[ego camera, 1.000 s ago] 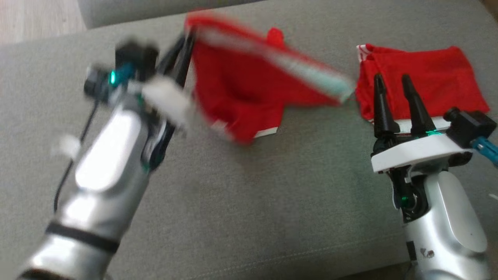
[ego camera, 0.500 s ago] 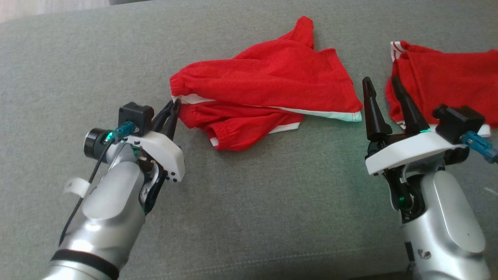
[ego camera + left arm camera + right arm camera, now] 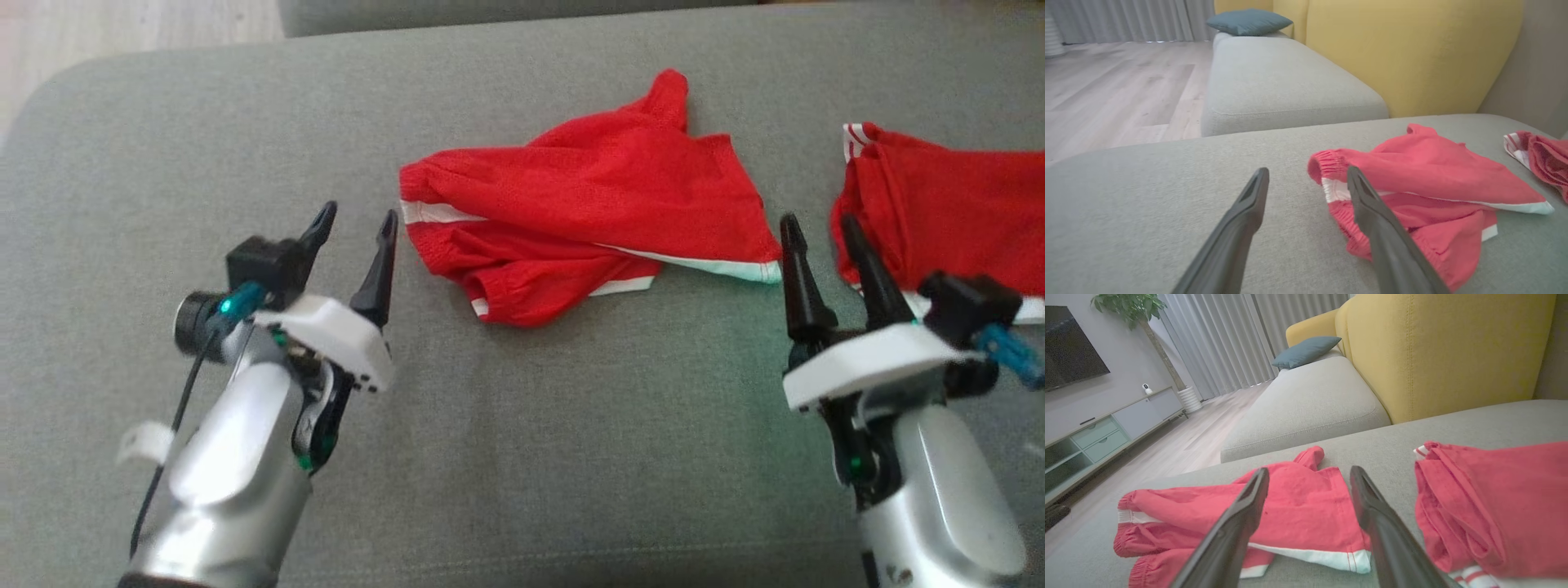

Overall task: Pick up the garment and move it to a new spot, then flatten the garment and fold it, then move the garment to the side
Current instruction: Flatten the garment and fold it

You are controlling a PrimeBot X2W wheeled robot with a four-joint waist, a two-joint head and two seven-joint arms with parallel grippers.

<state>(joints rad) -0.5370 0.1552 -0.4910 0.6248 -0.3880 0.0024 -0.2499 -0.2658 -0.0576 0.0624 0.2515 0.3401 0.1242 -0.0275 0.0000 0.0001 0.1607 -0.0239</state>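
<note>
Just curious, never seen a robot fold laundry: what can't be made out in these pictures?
- Second red garment: head view, cut off by the right edge, partly behind the right gripper.
- Red shorts: lower layers hidden under their own top fold.
- Right wrist view: that gripper's fingers cover part of the shorts.

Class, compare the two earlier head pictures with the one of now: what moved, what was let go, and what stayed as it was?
The left claw opened and let go of the red shorts, carried through the air a second ago; they now lie crumpled on the grey cushion, just right of that claw. The right claw stayed open and empty beside the other red garment.
</note>
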